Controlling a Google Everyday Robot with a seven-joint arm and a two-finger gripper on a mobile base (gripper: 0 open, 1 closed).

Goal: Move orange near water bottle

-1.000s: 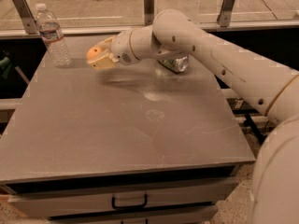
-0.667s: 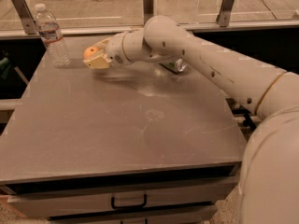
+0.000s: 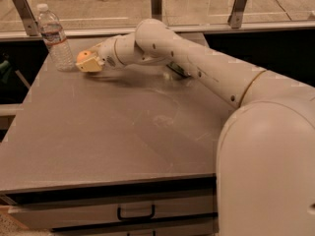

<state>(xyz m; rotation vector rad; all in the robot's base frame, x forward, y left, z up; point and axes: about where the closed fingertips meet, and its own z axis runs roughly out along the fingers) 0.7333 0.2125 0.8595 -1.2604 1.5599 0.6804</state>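
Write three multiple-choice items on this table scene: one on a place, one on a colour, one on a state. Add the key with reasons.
1. Where is the orange relative to the water bottle?
A. close beside it, to its right in the picture
B. far from it, at the near edge
C. far to its left in the picture

2. What colour is the bottle's cap?
A. red
B. white
C. black

3. What is the state of the gripper?
A. open and holding nothing
B. its jaws opening around the orange
C. gripping the bottle

Key: 1 A, the orange is next to the bottle at the far left of the table. 2 B, the cap shows white. 3 B, the orange is seen between the opening jaws.
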